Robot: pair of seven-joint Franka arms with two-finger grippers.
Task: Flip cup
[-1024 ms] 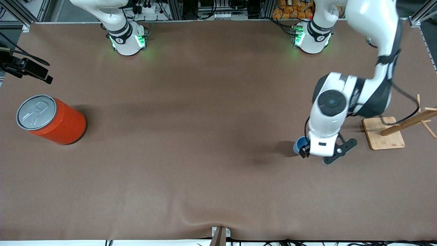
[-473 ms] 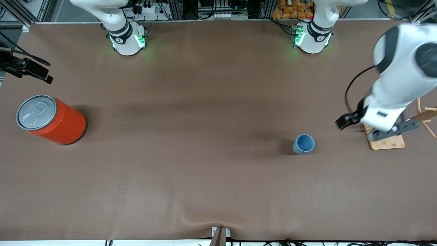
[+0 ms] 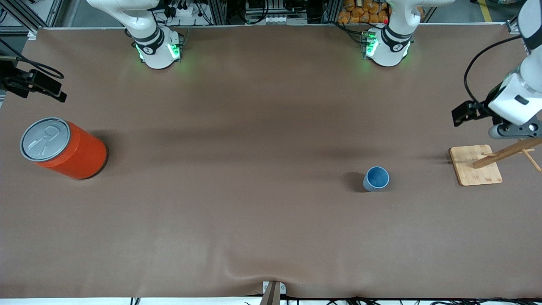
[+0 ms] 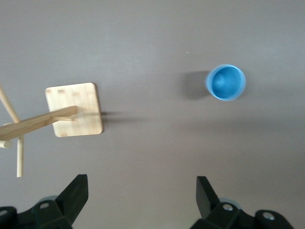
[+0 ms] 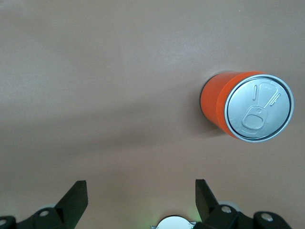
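The light-blue cup (image 3: 376,178) stands upright on the brown table with its mouth up, showing its darker blue inside. It also shows in the left wrist view (image 4: 226,82). My left gripper (image 3: 487,122) is open and empty, up in the air over the table at the left arm's end, above the wooden stand and well apart from the cup. Its fingers (image 4: 76,188) are spread wide with only table between them. My right gripper (image 5: 140,183) is open and empty, held high over the right arm's end of the table, and waits.
A large orange can (image 3: 63,148) with a grey pull-tab lid stands at the right arm's end; it also shows in the right wrist view (image 5: 248,107). A wooden stand with a square base (image 3: 474,165) and slanting pegs stands beside the cup toward the left arm's end.
My left gripper has let go of the cup, risen and swung away toward the left arm's end of the table. The cup stays upright where it was.
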